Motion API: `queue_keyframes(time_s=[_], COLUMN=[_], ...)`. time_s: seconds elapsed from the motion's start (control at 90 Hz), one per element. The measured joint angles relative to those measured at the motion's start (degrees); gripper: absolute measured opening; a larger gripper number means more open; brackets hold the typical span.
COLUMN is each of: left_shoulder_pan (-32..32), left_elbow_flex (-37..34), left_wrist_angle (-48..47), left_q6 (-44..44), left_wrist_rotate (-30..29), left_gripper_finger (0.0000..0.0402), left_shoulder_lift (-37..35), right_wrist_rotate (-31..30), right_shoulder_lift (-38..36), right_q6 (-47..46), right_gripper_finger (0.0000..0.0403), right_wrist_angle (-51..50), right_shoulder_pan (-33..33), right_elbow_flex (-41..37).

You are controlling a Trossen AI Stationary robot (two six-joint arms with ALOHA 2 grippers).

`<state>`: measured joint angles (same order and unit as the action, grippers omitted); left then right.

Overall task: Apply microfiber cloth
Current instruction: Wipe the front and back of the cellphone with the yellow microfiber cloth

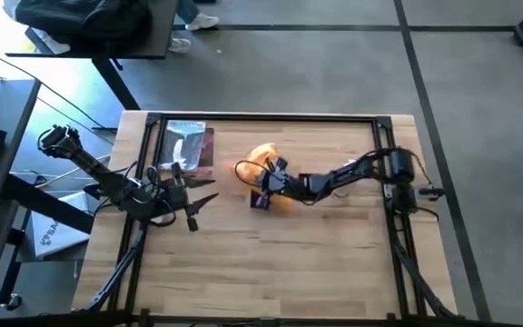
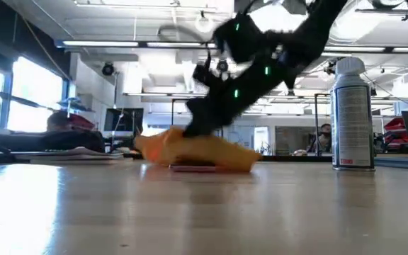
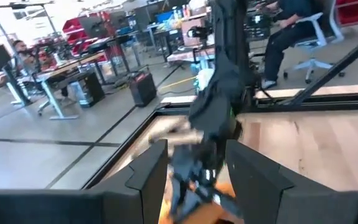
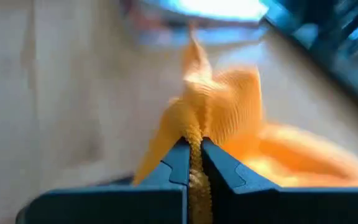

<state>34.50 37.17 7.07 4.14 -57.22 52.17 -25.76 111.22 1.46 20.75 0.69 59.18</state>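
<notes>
From above, we saw the cloth point(image 1: 263, 163) lying a little toward the far edge of the table point(image 1: 334, 263), roughly midway between its left and right edges, with the right gripper point(image 1: 271, 182) reaching in from the right edge and sitting directly on top of it; the cloth's bulk spread from the gripper toward the far-left corner, where a silvery packet point(image 1: 187, 145) lay. The left gripper point(image 1: 192, 207) waited near the left edge, its fingers spread apart and holding nothing, so we judged the right arm far the nearer of the two. At table height, we saw the cloth point(image 2: 197, 152) as a low mound stretched sideways along the table, resting over a thin dark flat thing point(image 2: 193, 168) we took to be the phone, with the right gripper point(image 2: 193, 126) coming down onto its top from above and a spray can point(image 2: 352, 117) standing well apart. From the left wrist, we saw its own fingers point(image 3: 149, 175) parted, and beyond them the other arm standing over a patch of orange cloth point(image 3: 229, 193). From the right wrist, we saw the fingertips point(image 4: 180, 163) pinched nearly closed on a fold of the cloth point(image 4: 229, 106), the rest fanning away ahead of them. We judged that any wiping stroke would have to drag the cloth along the phone beneath it.
</notes>
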Motion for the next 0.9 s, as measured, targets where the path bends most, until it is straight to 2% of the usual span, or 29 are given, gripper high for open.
queue_keyframes(time_s=[0.233, 0.3, 0.378, 0.444, 0.5, 0.722, 0.8, 0.9], left_shoulder_pan=[1.2, 1.7, 2.1, 2.3, 2.3, 2.3, 2.4, 2.4], left_elbow_flex=[-1.8, -2.8, -4.1, -5.4, -6.2, -6.6, -6.6, -6.6], left_wrist_angle=[-2.9, -2.9, -2.3, 0.0, 1.2, 2.6, 3.6, 3.6], left_q6=[-5.1, -6.2, -7.0, -6.9, -6.8, -6.9, -6.9, -6.9], left_wrist_rotate=[-1.7, -3.5, -5.6, -6.3, -6.3, -5.4, -4.5, -3.5], left_gripper_finger=[0.0145, 0.0145, 0.0145, 0.0145, 0.0145, 0.0145, 0.0145, 0.0145], left_shoulder_lift=[-3.0, -3.5, -4.0, -4.3, -4.4, -4.5, -4.5, -4.5], right_wrist_rotate=[1.4, 6.4, 16.5, 24.5, 27.6, 29.1, 29.1, 24.3], right_shoulder_lift=[-15.9, -20.0, -23.9, -26.4, -28.0, -31.2, -32.1, -32.9], right_q6=[1.4, 2.3, 1.6, -1.5, -5.2, -23.8, -28.4, -30.5], right_gripper_finger=[0.0000, 0.0000, 0.0000, 0.0000, 0.0000, 0.0000, 0.0000, 0.0000], right_wrist_angle=[-16.8, -21.8, -27.7, -33.1, -38.9, -67.6, -74.7, -80.3], right_shoulder_pan=[-2.4, -3.7, -5.0, -6.1, -7.5, -13.9, -16.2, -18.5], right_elbow_flex=[0.0, 0.0, 0.0, 0.0, 0.0, 0.0, 0.0, 0.0])
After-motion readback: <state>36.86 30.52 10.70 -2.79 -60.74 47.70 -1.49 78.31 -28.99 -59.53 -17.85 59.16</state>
